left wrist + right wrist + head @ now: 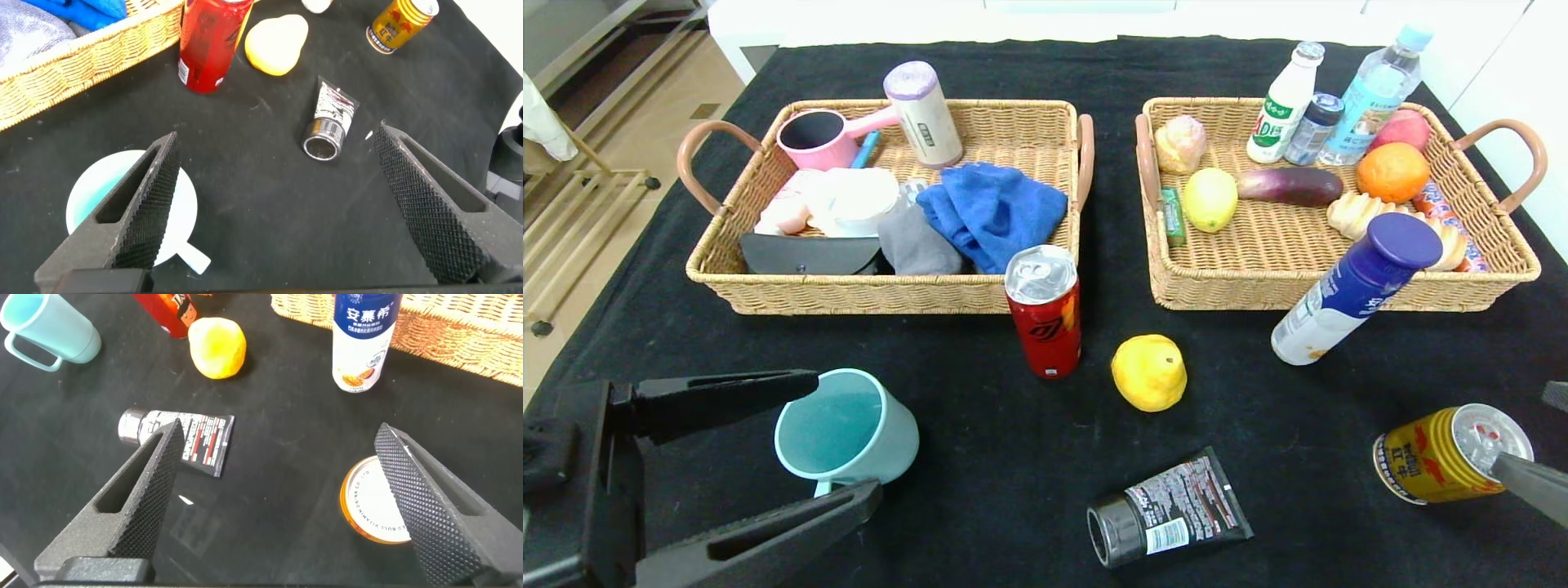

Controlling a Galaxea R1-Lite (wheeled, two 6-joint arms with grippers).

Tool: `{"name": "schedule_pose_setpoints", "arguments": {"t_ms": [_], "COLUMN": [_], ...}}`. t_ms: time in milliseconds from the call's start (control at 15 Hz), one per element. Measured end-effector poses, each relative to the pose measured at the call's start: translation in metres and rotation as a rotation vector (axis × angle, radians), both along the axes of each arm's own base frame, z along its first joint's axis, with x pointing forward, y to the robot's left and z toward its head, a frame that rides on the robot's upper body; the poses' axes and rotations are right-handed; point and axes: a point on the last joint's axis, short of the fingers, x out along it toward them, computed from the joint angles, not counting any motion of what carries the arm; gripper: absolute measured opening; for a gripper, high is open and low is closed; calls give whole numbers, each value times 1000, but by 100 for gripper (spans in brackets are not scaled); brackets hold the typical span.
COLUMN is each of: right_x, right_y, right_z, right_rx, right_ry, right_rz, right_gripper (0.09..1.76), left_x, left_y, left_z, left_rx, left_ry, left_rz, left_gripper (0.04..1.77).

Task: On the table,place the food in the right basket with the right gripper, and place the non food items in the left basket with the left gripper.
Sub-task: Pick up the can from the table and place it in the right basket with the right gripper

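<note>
A black tabletop was seen carrying two wicker baskets side by side at its far part. The left basket was filled with a blue cloth, a pink cup, a grey cloth and other non-food things. The right basket held a lemon, an eggplant, an orange, bottles and pastries.

The left end effector was held low at the near left, its fingers spread wide, one of them over a light blue mug standing on the tabletop; whether the pads touched the mug could not be told. The right end effector was positioned at the near right with its fingers likewise wide apart, nothing being held, and a yellow can was seen just beside one finger.

Between the baskets and the arms, a blue-and-white bottle was seen beside the right basket's front wall, a red can was standing at the left basket's near corner, a yellow fruit was lying close to the red can, and a black tube was lying nearest the robot.
</note>
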Motion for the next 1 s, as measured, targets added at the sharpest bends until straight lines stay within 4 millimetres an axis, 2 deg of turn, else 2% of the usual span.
{"name": "schedule_pose_setpoints", "arguments": {"t_ms": [467, 667, 867, 1000], "right_x": [0, -1, -3, -2], "right_y": [-2, -7, -10, -12], "right_z": [4, 8, 14, 17], "right_rx": [-8, -59, -89, -111], "right_ry": [12, 77, 113, 200], "right_rz": [-30, -163, -210, -268], "right_gripper": [171, 171, 171, 171], "left_x": [-2, -2, -3, -4], "left_y": [1, 1, 2, 2], "left_z": [1, 2, 2, 2], "left_rx": [-4, -6, -6, -7], "left_ry": [-8, -10, -12, -14], "left_rz": [-2, -2, -3, -2], "left_gripper": [172, 172, 172, 172]}}
